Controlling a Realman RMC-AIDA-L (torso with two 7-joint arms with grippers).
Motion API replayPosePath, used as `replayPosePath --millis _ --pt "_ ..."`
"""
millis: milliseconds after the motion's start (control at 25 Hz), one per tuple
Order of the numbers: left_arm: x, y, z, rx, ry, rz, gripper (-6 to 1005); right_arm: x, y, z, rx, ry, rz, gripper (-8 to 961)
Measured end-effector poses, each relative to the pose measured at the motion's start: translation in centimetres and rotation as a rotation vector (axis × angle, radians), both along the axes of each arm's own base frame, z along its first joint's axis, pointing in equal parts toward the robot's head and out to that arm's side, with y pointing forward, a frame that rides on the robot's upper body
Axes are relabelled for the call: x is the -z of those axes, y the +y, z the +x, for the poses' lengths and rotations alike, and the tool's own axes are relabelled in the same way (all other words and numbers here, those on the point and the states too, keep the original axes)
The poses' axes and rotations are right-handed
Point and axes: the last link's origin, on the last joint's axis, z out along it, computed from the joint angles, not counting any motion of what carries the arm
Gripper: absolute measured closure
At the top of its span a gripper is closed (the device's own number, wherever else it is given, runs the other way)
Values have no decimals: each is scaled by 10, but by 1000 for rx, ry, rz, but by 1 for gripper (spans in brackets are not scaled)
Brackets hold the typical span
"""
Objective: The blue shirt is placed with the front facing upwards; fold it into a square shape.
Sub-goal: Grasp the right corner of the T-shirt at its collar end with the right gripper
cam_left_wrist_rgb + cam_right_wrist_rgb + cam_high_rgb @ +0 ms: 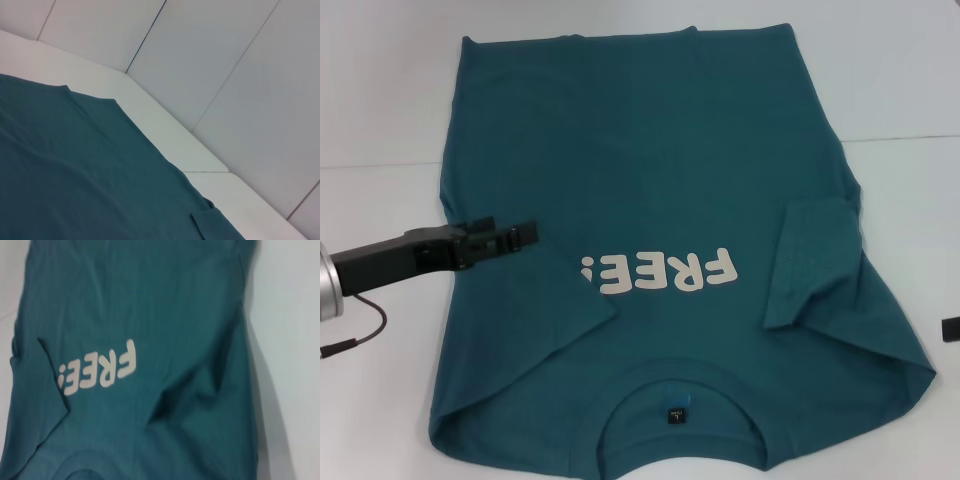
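1. Head view: the left gripper (525, 233) reaches in from nine o'clock and hovers over the left side of the blue shirt (650, 170), its fingers apart with nothing between them.
2. The blue shirt lies flat on the white surface (900, 90), front up, its neckline (675, 395) at six o'clock and its hem at twelve o'clock.
3. The left sleeve is folded inward across the chest, its edge touching the end of the cream "FREE!" lettering (660, 272).
4. The right sleeve (810, 262) is folded inward too, lying just beside the lettering at three o'clock.
5. A small dark label (674, 415) sits inside the neckline.
6. A small dark object (951, 329) shows at the picture's edge at three o'clock; what it is cannot be told.
7. The right gripper appears in no view, so whether it is apart or together cannot be told.
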Motion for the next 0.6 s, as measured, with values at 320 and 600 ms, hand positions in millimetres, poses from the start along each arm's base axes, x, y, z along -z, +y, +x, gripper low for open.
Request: replayPosePath --millis 320,600 --pt "1 2 0 -3 8 13 80 10 0 6 68 24 -51 34" --pt "2 4 -2 -3 20 27 80 13 11 10 79 8 -30 34"
